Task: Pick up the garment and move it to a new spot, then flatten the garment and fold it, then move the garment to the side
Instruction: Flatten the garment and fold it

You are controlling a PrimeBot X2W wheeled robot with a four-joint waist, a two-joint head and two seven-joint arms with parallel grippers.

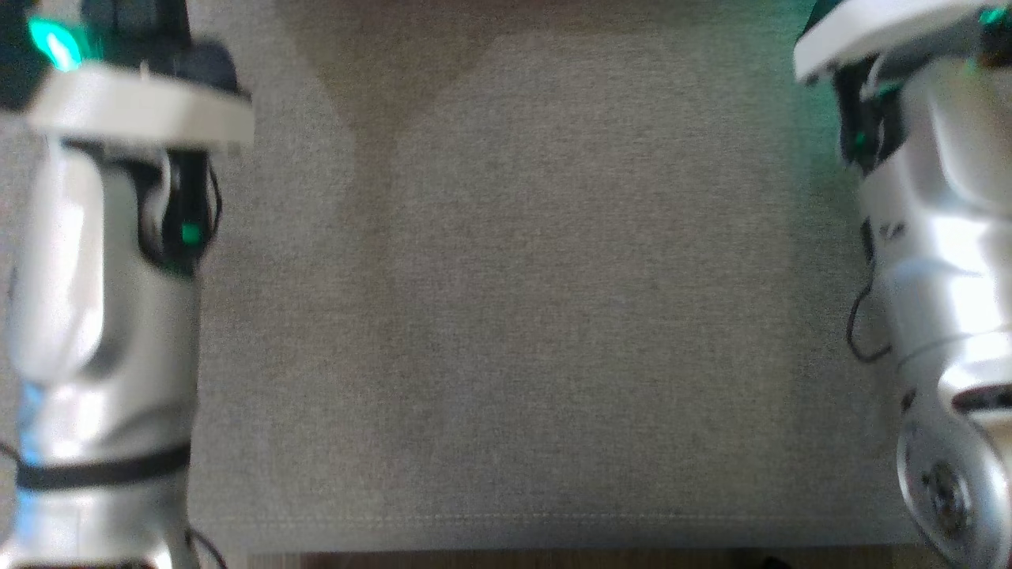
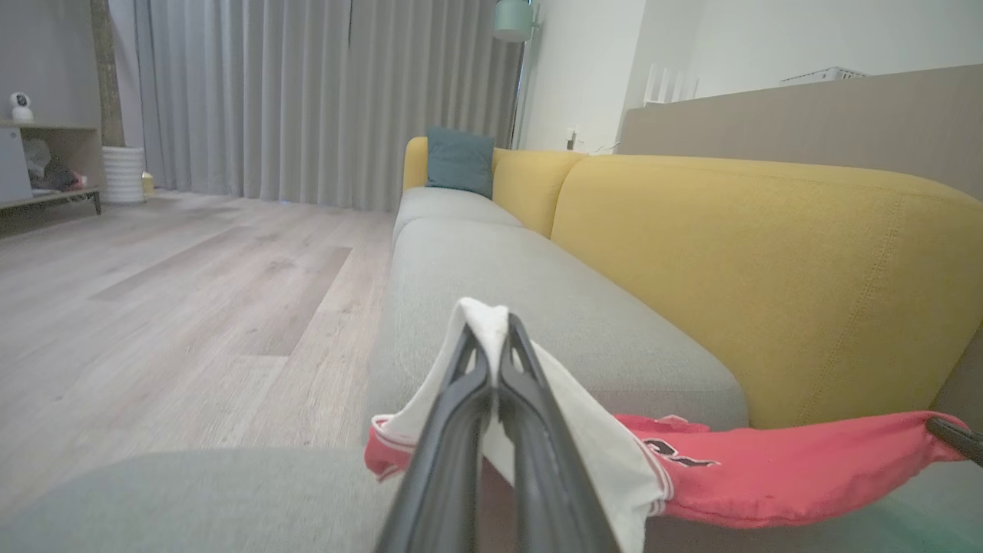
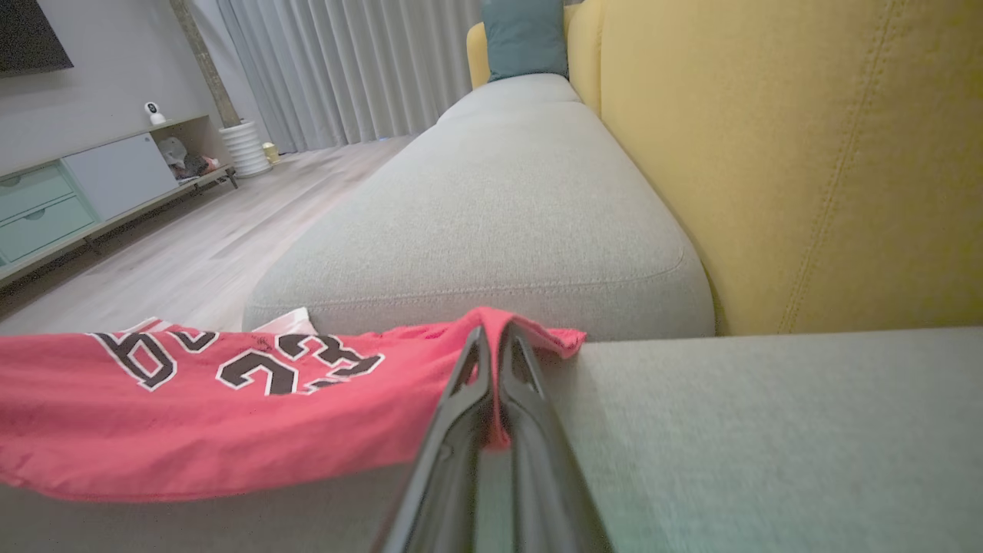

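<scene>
Evidently the pick-up is done: the left gripper (image 2: 489, 338) and right gripper (image 3: 491, 342) each clamp an edge of the red jersey (image 3: 192, 415), stretched between them over the grey seat cushion (image 3: 768, 430), while flattening, folding and setting aside remain.

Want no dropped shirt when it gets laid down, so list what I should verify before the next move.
1. Left claw grip: ok, shut on the garment at a white-lined edge.
2. Right claw grip: ok, shut on a red edge.
3. Garment spread between both claws: ok, it hangs as a band from one to the other, sagging slightly.
4. Landing spot: ok, the grey seat cushion between the arms shows plain fabric in the head view.
5. Garment's lower edge lifted off the cushion: cannot tell, the underside is hidden.
</scene>
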